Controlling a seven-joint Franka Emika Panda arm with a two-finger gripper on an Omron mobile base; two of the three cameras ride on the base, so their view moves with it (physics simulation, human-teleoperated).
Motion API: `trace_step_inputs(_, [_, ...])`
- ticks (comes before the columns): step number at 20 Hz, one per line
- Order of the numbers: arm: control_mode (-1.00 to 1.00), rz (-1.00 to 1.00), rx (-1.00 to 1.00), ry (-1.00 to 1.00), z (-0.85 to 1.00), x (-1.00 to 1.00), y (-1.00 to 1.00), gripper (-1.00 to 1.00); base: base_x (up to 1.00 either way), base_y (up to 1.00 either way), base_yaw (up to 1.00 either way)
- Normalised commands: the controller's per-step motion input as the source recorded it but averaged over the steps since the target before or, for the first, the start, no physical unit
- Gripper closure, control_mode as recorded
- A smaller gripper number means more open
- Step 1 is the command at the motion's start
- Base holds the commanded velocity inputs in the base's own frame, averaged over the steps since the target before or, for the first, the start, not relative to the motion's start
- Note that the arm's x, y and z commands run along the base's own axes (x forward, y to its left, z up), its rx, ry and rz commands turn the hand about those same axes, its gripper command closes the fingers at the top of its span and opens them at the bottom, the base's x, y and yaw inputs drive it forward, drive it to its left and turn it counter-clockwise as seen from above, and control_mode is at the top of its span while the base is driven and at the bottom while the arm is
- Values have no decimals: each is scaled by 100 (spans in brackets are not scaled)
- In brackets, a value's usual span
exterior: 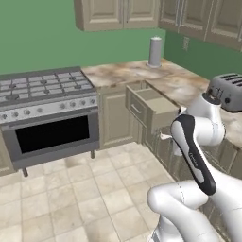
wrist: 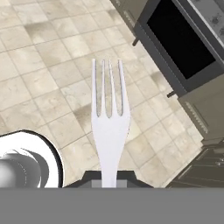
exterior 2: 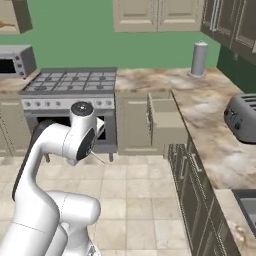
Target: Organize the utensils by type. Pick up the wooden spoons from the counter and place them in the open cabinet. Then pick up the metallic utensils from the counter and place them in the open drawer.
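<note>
My gripper (wrist: 109,178) is shut on the handle of a white fork (wrist: 109,113), whose tines point away from the hand over the tiled floor. From the right base view the fork (exterior 2: 99,159) is a thin sliver sticking out below the wrist. The open drawer (exterior: 152,108) juts from the corner of the marbled counter (exterior: 137,72) and looks empty; it is also in the right base view, drawer (exterior 2: 165,120). At the top left an open cabinet (exterior 2: 15,17) holds something orange-brown. The gripper hangs in front of and below the drawer.
The stove with its dark oven door (exterior: 49,134) stands left of the drawer, oven (wrist: 183,48). A toaster (exterior: 227,90) sits on the right counter, a grey cylinder (exterior: 155,52) in the corner, a microwave (exterior 2: 15,60) at far left. Tiled floor (exterior: 80,194) lies open below.
</note>
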Motion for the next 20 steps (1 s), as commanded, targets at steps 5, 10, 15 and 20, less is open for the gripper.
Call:
trace_step_inputs(5, [100, 0, 0, 0, 0, 0, 0, 100, 88, -51, 2])
trace_step_inputs(10, [100, 0, 0, 0, 0, 0, 0, 100, 72, -53, 0])
trace_step_inputs(15, [100, 0, 0, 0, 0, 0, 0, 100, 40, -50, 1])
trace_step_inputs(20, [100, 0, 0, 0, 0, 0, 0, 100, 56, -36, 8])
